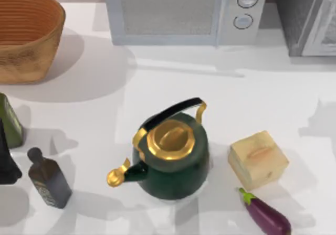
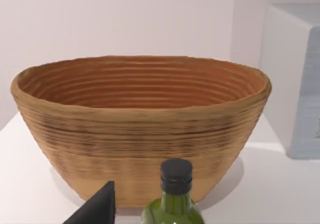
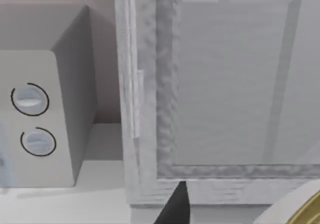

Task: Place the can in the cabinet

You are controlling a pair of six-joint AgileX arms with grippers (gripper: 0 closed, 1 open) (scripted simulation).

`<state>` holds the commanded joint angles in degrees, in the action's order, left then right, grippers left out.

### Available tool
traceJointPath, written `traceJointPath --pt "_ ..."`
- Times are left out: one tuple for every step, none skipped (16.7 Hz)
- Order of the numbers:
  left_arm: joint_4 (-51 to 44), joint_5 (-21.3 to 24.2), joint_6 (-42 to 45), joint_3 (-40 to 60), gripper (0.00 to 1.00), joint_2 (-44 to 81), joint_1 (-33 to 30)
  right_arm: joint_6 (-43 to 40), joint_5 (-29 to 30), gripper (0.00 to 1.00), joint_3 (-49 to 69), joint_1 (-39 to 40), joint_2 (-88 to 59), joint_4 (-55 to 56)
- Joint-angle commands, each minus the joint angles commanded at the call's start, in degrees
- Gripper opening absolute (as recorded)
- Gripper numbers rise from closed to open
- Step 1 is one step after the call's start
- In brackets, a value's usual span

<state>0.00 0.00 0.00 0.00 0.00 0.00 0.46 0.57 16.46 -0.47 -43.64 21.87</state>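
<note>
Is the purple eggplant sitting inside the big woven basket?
No, the eggplant lies on the table by the tan box, far from the basket at the top view's left.

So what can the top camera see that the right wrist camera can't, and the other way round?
The top view alone shows the green kettle, the tan box, the eggplant, the woven basket and dark bottles. The right wrist view alone shows the cabinet's framed door panel close up, a dark pincer finger and a pale, gold-edged rim at its corner. Both show the microwave with two knobs and the cabinet.
</note>
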Motion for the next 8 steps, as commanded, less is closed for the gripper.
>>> traceJointPath --pt "0.0 0.0 0.0 0.0 1.00 0.0 0.0 0.0 -0.1 0.00 -0.5 0.1 3.3 -0.8" --pt "0.0 0.0 0.0 0.0 1.00 0.0 0.0 0.0 -0.1 0.00 -1.2 0.1 6.0 -1.9" --pt "0.0 0.0 0.0 0.0 1.00 0.0 0.0 0.0 -0.2 0.00 -2.3 0.2 8.2 -3.3" --pt "0.0 0.0 0.0 0.0 1.00 0.0 0.0 0.0 -0.3 0.00 -3.5 0.2 10.2 -4.9" --pt "0.0 0.0 0.0 0.0 1.00 0.0 0.0 -0.1 -0.3 0.00 -4.9 0.3 12.1 -6.5" --pt "0.0 0.0 0.0 0.0 1.00 0.0 0.0 -0.1 -0.3 0.00 -6.3 0.3 14.4 -8.1" --pt "0.0 0.0 0.0 0.0 1.00 0.0 0.0 -0.1 -0.3 0.00 -7.6 0.3 17.3 -9.7" --pt "0.0 0.0 0.0 0.0 1.00 0.0 0.0 -0.2 -0.3 0.00 -8.8 0.3 20.8 -11.4"
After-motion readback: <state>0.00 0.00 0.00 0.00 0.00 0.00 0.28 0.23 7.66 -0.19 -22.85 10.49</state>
